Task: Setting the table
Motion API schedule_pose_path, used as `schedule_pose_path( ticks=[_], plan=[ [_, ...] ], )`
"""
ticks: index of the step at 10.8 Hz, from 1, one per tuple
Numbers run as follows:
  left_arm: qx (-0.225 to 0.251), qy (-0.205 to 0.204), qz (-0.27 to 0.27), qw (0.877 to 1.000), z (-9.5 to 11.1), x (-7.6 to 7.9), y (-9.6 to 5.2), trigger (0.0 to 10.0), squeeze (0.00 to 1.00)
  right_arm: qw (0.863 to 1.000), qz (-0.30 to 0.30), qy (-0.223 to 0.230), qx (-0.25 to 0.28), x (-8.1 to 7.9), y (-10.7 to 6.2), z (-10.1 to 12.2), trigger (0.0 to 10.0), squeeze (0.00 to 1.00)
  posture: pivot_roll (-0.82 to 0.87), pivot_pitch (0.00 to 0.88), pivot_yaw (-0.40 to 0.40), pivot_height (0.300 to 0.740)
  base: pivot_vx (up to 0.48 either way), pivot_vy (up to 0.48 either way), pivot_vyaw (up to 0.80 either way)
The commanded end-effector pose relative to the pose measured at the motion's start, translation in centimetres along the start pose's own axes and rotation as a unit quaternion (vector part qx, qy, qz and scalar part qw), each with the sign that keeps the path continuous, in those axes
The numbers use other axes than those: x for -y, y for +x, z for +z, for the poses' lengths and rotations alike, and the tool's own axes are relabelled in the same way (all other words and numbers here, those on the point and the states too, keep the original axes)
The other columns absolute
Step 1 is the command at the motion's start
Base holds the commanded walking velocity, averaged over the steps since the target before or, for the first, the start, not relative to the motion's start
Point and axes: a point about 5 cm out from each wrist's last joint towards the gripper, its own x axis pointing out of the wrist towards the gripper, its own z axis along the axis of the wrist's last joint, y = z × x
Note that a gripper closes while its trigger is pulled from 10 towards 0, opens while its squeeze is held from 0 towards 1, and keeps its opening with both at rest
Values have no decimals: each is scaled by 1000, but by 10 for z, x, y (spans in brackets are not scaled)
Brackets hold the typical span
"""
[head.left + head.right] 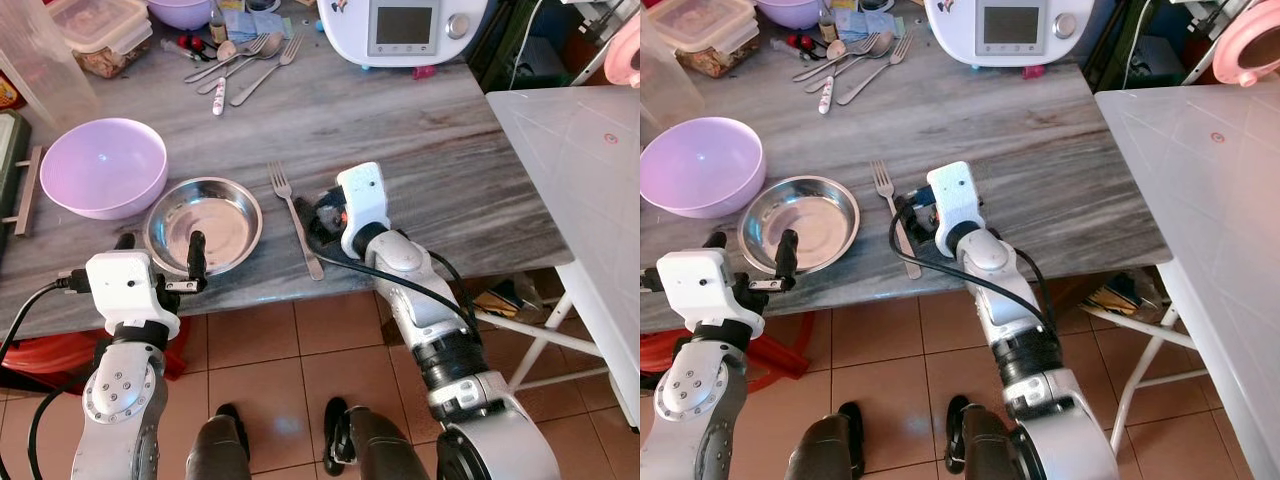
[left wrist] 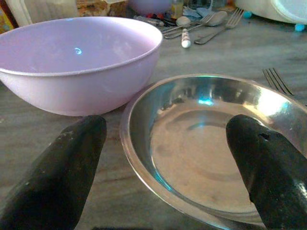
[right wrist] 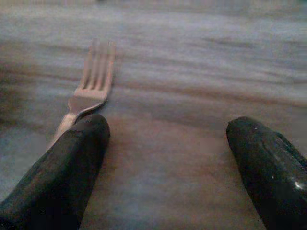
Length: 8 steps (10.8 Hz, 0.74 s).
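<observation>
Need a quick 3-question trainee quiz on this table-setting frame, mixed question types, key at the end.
1. True or false: the fork lies on the side of the steel plate toward the robot's right.
2. The left gripper has its fingers: A) open, one over the plate, B) shut on the purple bowl, C) shut on a spoon.
3. Fill in: the right gripper is open, with one finger beside the fork's ____.

Key: 1 true; 2 A; 3 handle.
</observation>
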Motion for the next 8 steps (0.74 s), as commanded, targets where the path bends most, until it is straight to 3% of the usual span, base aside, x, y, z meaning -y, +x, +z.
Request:
schedule_pose_path(
  ticks=[1, 3, 5, 6, 8],
  plan=[
    [-1, 1, 9, 1000, 0, -2, -1, 10000, 0, 999, -32, 1, 13, 12, -7, 2, 10000, 0, 44, 253, -49, 740, 0, 0, 0],
    [1, -1, 13, 1000, 0, -3, 1, 10000, 0, 996, -78, 9, 53, 27, -23, 10, 10000, 0, 37, 243, -45, 740, 0, 0, 0],
    [10, 2, 16, 1000, 1, -3, 4, 10000, 0, 988, -95, -15, 125, 35, -44, 22, 10000, 0, 36, 214, -40, 740, 0, 0, 0],
    [16, 19, 35, 999, 2, -7, 5, 10000, 0, 984, -110, -31, 137, 40, -61, 19, 10000, 0, 37, 188, -41, 740, 0, 0, 0],
    [6, 44, 95, 994, -2, -17, 5, 10000, 0, 983, -149, -62, 92, 48, -93, -13, 10000, 0, 32, 131, -43, 740, 0, 0, 0]
  ],
)
